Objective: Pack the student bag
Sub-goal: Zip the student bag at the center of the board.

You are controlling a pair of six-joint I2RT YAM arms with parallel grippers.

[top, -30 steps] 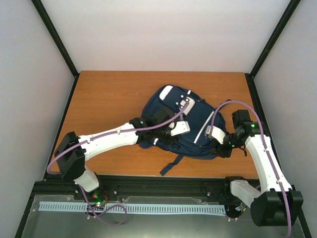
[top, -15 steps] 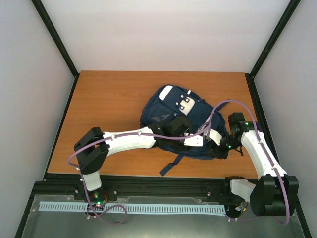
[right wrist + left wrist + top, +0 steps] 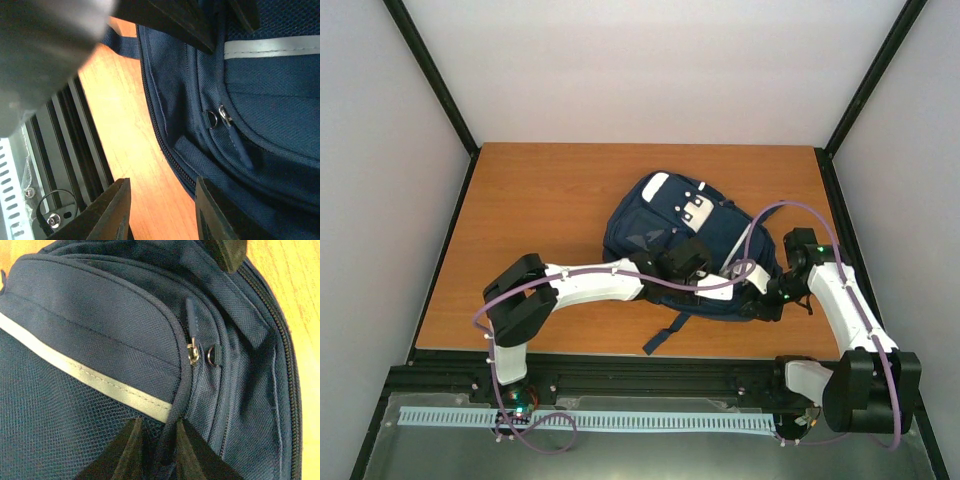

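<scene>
The navy student bag [image 3: 660, 215] lies flat on the wooden table [image 3: 540, 200]. My left gripper [image 3: 724, 284] reaches over its near right part. In the left wrist view the left gripper [image 3: 162, 452] is shut on the raised piping seam of the student bag [image 3: 90, 310], just below the white reflective stripe [image 3: 95, 380]. A zipper pull [image 3: 192, 352] and a metal ring [image 3: 212, 355] sit above the jaws. My right gripper [image 3: 162, 212] stands open at the bag's zipped edge [image 3: 165, 150], with bare wood between its fingers. The same zipper pull [image 3: 225, 116] shows there.
A dark strap [image 3: 665, 333] trails from the bag toward the table's near edge. The black rail [image 3: 65, 150] of the frame runs just beyond that edge. Part of the left arm [image 3: 45, 55] blurs the right wrist view's upper left. Side walls enclose the table.
The left arm swung from the bag's middle to its near right part. The right gripper narrowed slightly and shifted little.
</scene>
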